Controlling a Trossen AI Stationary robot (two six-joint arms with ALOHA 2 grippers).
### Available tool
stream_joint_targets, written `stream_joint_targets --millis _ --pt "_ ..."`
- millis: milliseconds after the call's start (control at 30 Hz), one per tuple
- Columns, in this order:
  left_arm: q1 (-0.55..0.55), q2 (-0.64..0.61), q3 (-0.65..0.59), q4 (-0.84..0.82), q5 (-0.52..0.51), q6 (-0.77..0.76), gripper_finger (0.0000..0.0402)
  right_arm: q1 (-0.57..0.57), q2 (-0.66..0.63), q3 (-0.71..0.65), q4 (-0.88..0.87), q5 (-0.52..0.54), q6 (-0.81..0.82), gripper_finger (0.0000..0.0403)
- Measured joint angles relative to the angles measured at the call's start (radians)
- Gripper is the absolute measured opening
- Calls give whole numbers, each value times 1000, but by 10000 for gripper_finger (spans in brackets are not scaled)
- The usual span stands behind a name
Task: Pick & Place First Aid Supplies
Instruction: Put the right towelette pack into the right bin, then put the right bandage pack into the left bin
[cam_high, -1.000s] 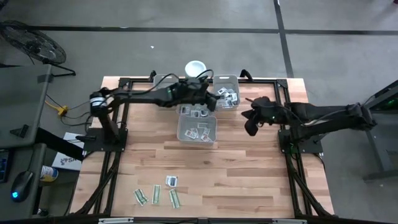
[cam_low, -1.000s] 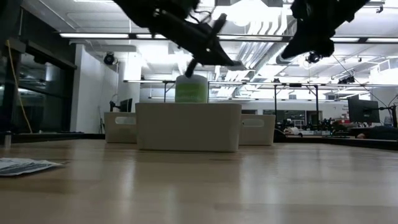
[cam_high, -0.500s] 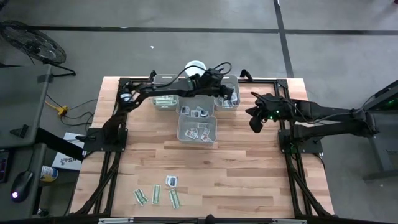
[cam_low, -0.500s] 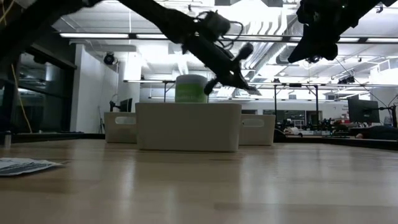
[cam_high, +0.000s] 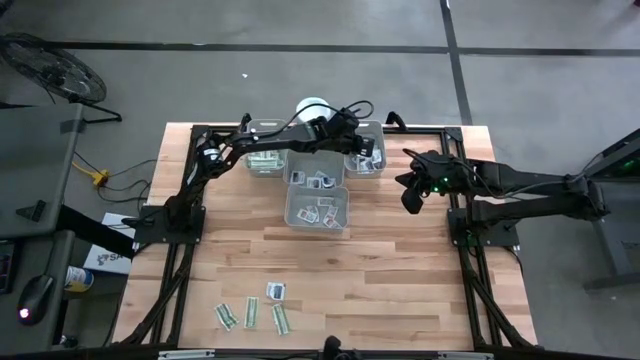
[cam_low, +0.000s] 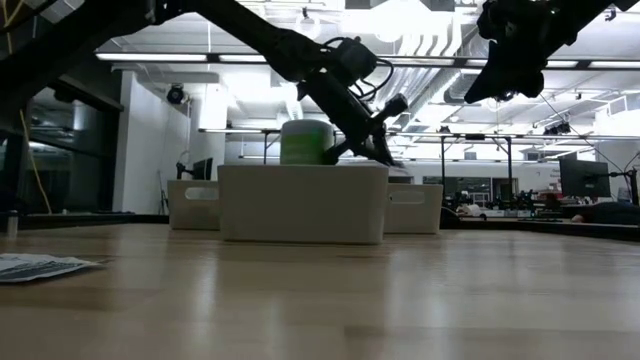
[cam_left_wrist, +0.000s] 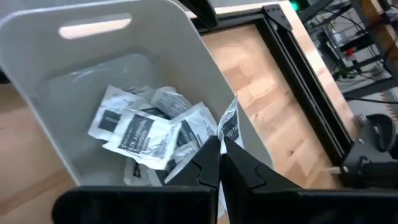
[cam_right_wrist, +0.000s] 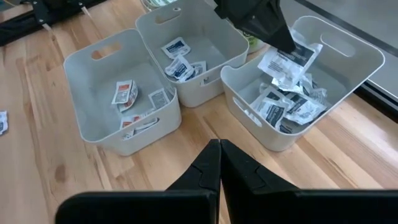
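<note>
My left gripper (cam_high: 367, 154) reaches over the far right grey bin (cam_high: 376, 128) and is shut on a small white packet with dark print (cam_left_wrist: 229, 126). The bin holds a pile of similar white packets (cam_left_wrist: 142, 129). Two more bins (cam_high: 316, 179) (cam_high: 317, 209) nearer the table's middle hold a few packets lying flat on their floors. Several pale green strips and a white square (cam_high: 251, 311) lie flat near the table's front left. My right gripper (cam_high: 409, 203) hangs shut above the table's right side, holding nothing. My left gripper pinches one edge of the white packet (cam_left_wrist: 225, 138) between its two fingertips. The fingers slant down from the table's left. The packet (cam_right_wrist: 288, 61) hangs inside the bin's opening over the pile; whether it touches the pile I cannot tell.
A fourth bin (cam_high: 264, 160) with green strips stands at the far left of the group. A pale green canister with a white lid (cam_high: 312, 108) stands behind the bins. Bare wood lies between the bins and the loose packets. Black frame rails (cam_high: 468, 260) run along the table's sides.
My left gripper has swung from above the middle bins toward the table's right and far edge and has come down over the far right bin, staying shut.
</note>
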Motion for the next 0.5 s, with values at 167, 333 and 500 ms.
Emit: stream_joint_targets --millis 167,333,500 --pt "0 0 0 -18 -41 0 26 0 0 0 0 0 1 0" --pt "0 0 0 -19 -44 25 82 0 0 0 0 -1 18 0" --pt "1 -2 0 -17 -35 64 147 0 0 0 1 -9 42 0"
